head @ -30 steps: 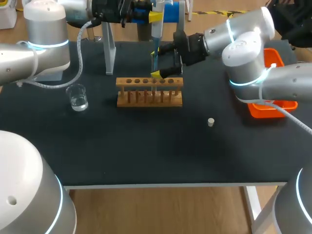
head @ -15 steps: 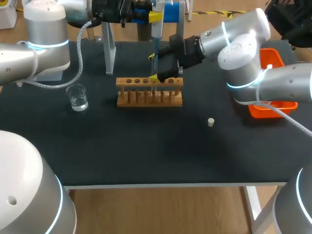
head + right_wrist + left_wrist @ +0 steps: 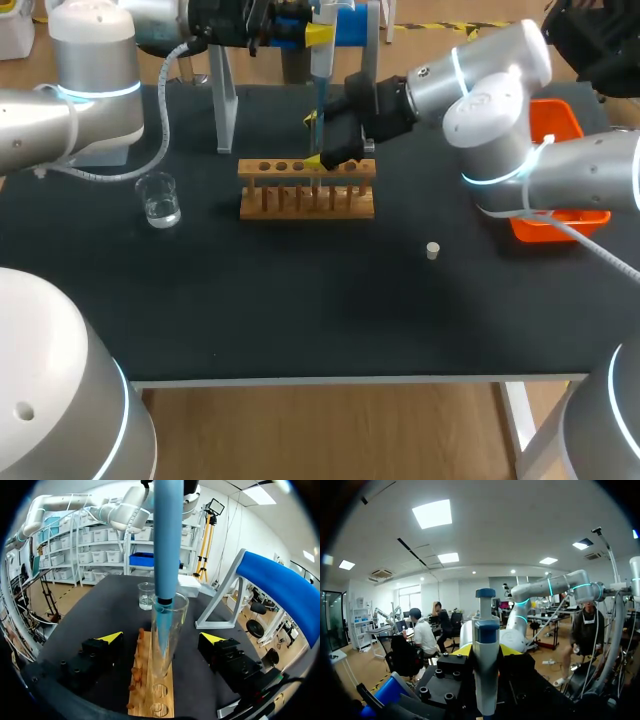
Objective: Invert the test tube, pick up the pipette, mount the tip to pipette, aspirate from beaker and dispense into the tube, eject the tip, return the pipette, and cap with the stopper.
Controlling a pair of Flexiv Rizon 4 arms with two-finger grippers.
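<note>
left pincer point(image 3: 485, 651) clenched on the pipette point(image 3: 485, 630), which is held vertical at 12 o'clock above the rack point(image 3: 306, 190). tip point(image 3: 161, 622) is mounted and reaches down inside the mouth of the test tube point(image 3: 177, 630). the tube is upright, open end up, in the rack's hole row just past the middle toward 3 o'clock; can't tell how deep it's seated.

right pincer point(image 3: 316, 140) released: its fingers point(image 3: 111, 637) straddle the tube, one on each side, both clear of the glass. right arm comes in from 2 o'clock.

beaker point(image 3: 160, 200) with clear liquid sits at 9 o'clock of the rack, well apart. stopper point(image 3: 432, 250) lies loose on the table point(image 3: 300, 310) at 4 o'clock of the rack, near. rack is wooden with a single hole row, long side running 9 to 3.
</note>
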